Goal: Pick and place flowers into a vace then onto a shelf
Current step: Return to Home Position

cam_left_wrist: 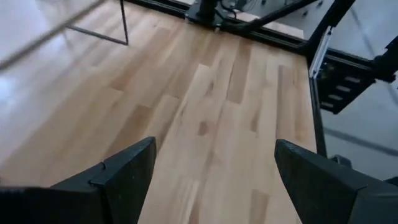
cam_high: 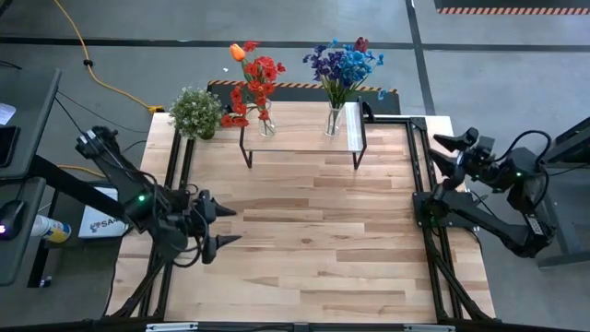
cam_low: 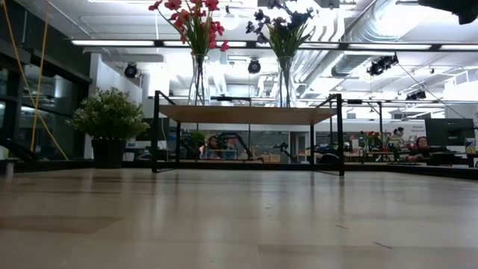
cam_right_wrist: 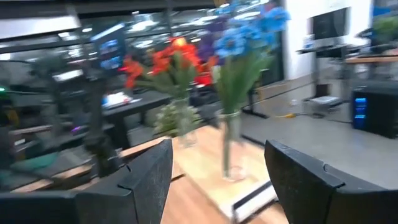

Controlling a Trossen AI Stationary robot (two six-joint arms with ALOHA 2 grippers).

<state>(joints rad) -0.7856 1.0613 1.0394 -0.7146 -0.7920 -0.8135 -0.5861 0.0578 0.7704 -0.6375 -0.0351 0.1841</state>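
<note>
Red flowers [cam_high: 253,88] and blue flowers [cam_high: 343,65] stand on the far shelf [cam_high: 300,140], while the left hand [cam_high: 226,225] hangs wide open and the right hand [cam_high: 442,149] part open, both empty, at the surface's [cam_high: 304,249] sides.

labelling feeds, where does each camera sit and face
High view: above the light wooden table, looking down; both dark arms, left gripper, right gripper.
Low view: table-top height, level toward the wood-topped black-legged shelf; no fingers.
Left wrist view: on left arm, facing bare table planks; own open fingers.
Right wrist view: on right arm, facing the shelf; own open fingers.
Shared: high, low and right wrist views show the clear glass vase of red flowers and the clear glass vase of blue flowers on the shelf.
</note>
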